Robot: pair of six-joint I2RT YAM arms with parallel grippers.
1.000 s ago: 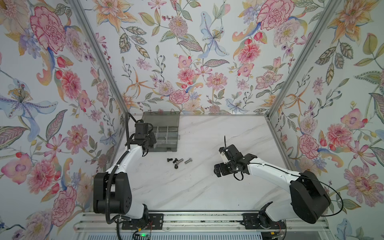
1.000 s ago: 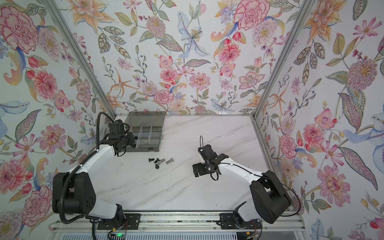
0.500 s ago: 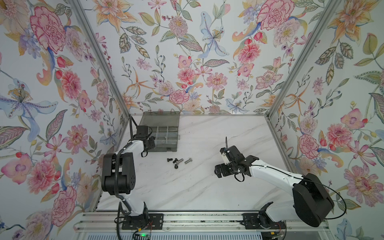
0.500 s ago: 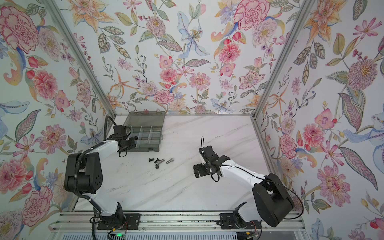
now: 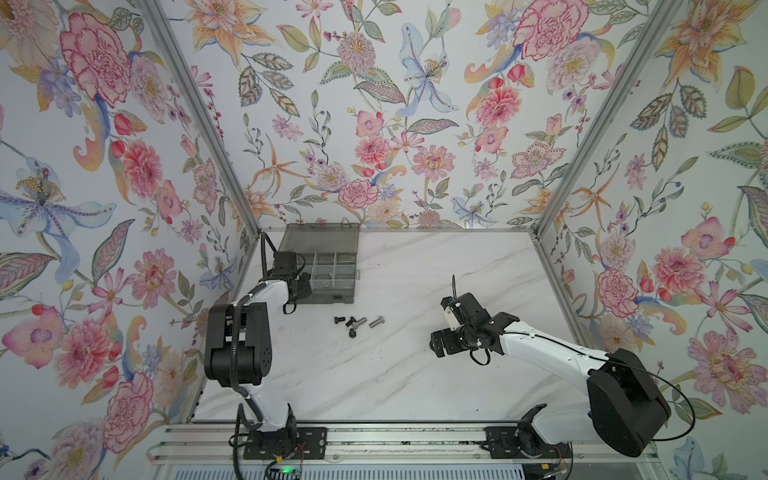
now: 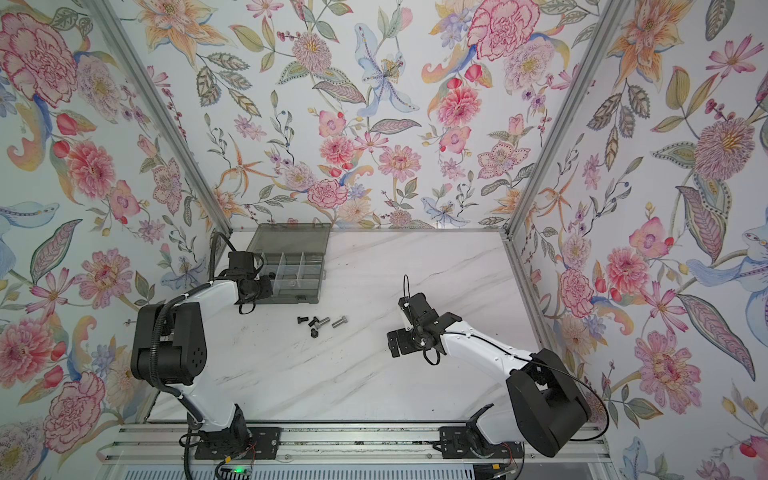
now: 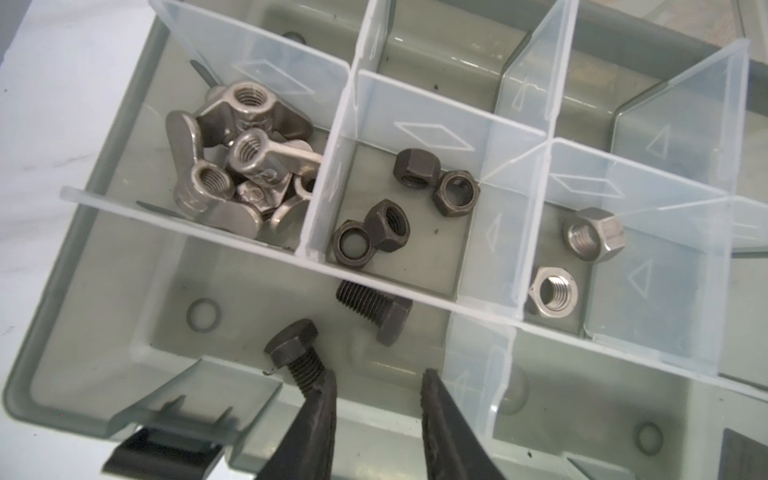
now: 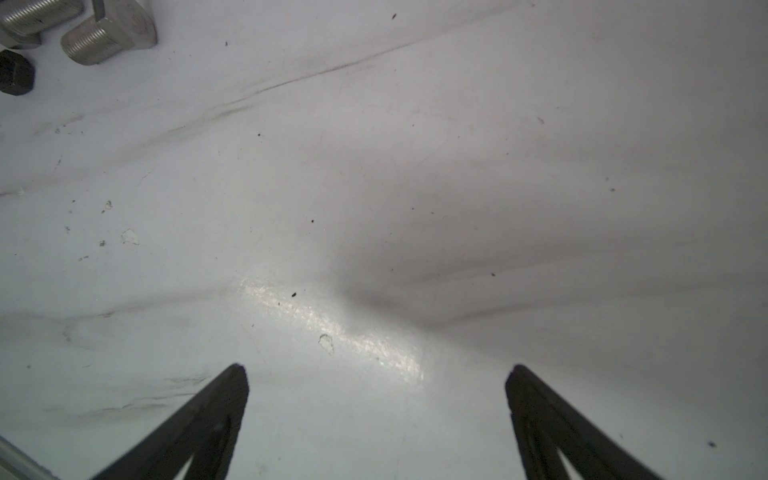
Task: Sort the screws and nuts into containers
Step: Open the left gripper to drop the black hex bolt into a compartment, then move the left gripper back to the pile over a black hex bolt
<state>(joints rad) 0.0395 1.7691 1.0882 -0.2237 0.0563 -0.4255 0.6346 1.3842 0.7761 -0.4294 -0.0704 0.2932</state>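
The grey organiser box [image 5: 328, 270] [image 6: 295, 270] lies open at the back left of the table. My left gripper [image 7: 378, 374] hangs open over its near left cell. A black screw [image 7: 293, 347] lies there against the outside of one finger, and nothing sits between the jaws. A second black screw [image 7: 374, 309] rests in the same cell. Neighbouring containers hold silver wing nuts [image 7: 241, 166], black nuts [image 7: 390, 224] and silver nuts [image 7: 596, 239]. Several loose screws [image 5: 357, 323] [image 6: 322, 322] lie on the marble. My right gripper [image 8: 378, 370] [image 5: 440, 343] stands open and empty over bare marble, to their right.
The box's lid [image 5: 320, 237] lies flat against the back wall. Thin clear dividers [image 7: 328, 166] stand up between the cells close to my left fingers. Two silver screws [image 8: 108, 37] and a black one [image 8: 14, 75] show at the edge of the right wrist view.
My left gripper has gone from shut to open over the box and the black screw now lies free in the cell. The left arm has come down. The right arm has barely moved.
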